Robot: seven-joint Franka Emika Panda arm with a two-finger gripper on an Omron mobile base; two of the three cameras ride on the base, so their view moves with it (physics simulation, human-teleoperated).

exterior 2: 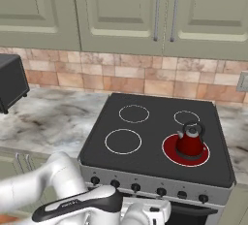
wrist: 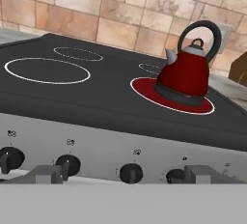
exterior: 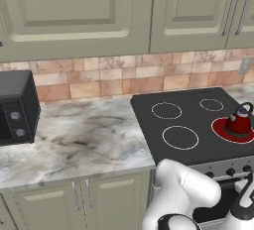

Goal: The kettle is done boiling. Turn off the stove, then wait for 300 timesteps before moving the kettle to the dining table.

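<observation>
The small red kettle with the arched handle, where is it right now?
The small red kettle sits on the glowing red front right burner of the black glass cooktop, seen in the right base view, behind the row of black knobs.

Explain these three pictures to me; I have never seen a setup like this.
All three show one moment in a computer-rendered kitchen. The machine is a white robot arm on a base that can drive. Two pictures come from cameras on that base, behind the arm to its left and right, looking down over it at the stove. The third comes from a camera on the hand, looking low across the stove's front; the two grey stubs at its bottom are the fingertips. They stand wide apart, so the hand is open and holds nothing.

A red kettle sits on the front right burner, which glows red, so it looks switched on. The other three burners are dark. A row of black knobs runs just ahead of the hand. To the left are a marbled counter and a black microwave.
</observation>
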